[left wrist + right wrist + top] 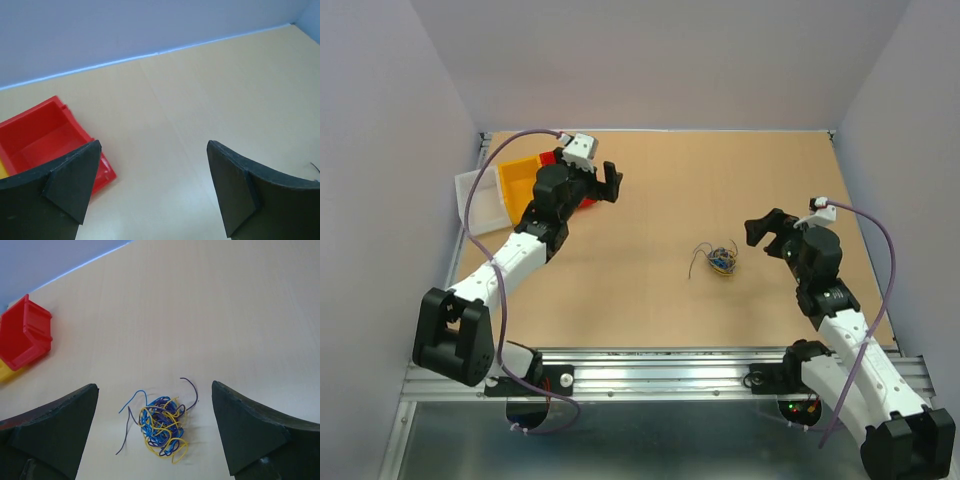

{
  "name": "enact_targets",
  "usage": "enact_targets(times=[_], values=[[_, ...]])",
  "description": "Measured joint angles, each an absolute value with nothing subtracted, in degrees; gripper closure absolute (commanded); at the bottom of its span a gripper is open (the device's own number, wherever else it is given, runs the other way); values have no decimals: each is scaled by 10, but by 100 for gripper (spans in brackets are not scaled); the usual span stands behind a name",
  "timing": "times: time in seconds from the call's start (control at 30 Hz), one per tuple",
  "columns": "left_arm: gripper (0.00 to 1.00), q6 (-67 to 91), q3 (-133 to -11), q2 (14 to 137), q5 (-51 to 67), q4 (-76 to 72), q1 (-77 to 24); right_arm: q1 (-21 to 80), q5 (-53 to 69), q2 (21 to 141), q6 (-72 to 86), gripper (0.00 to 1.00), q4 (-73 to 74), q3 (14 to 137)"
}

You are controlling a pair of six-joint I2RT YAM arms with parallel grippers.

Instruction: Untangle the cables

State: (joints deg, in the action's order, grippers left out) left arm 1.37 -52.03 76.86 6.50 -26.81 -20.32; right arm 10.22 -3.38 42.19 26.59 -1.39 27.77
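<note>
The cables (721, 260) lie as one small tangled ball of thin blue, yellow and dark purple wires near the middle of the wooden table (650, 300). In the right wrist view the tangle (160, 425) sits on the table between and just beyond the two black fingers, with loose ends sticking out to both sides. My right gripper (760, 230) (154, 386) is open just right of the tangle, pointed at it, touching nothing. My left gripper (610, 187) (154, 145) is open and empty at the back left, far from the cables.
A red bin (587, 204) (40, 135) (25, 332), a yellow bin (520, 185) and a white tray (480, 200) stand together at the back left, beside the left arm. Lilac cords (470, 205) loop off both arms. Pale walls close three sides.
</note>
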Motion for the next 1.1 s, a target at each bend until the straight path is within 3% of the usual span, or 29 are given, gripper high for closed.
enact_targets(times=[0.27,0.47,0.57,1.0,1.03,1.1], values=[[1,-97,-512,781,144,-282,-315,102,-34,416,268,0,-1,278],[6,-147,-515,875,145,-289,-434,102,-39,412,269,0,2,278],[13,-159,-555,953,147,-270,-465,102,-39,395,269,0,7,278],[21,-189,-718,1150,144,-196,-535,102,-41,367,269,0,9,278],[24,-190,-727,1160,146,-192,-538,102,-41,367,269,0,9,278],[46,-195,-738,1173,151,-180,-543,102,-41,368,270,0,9,278]])
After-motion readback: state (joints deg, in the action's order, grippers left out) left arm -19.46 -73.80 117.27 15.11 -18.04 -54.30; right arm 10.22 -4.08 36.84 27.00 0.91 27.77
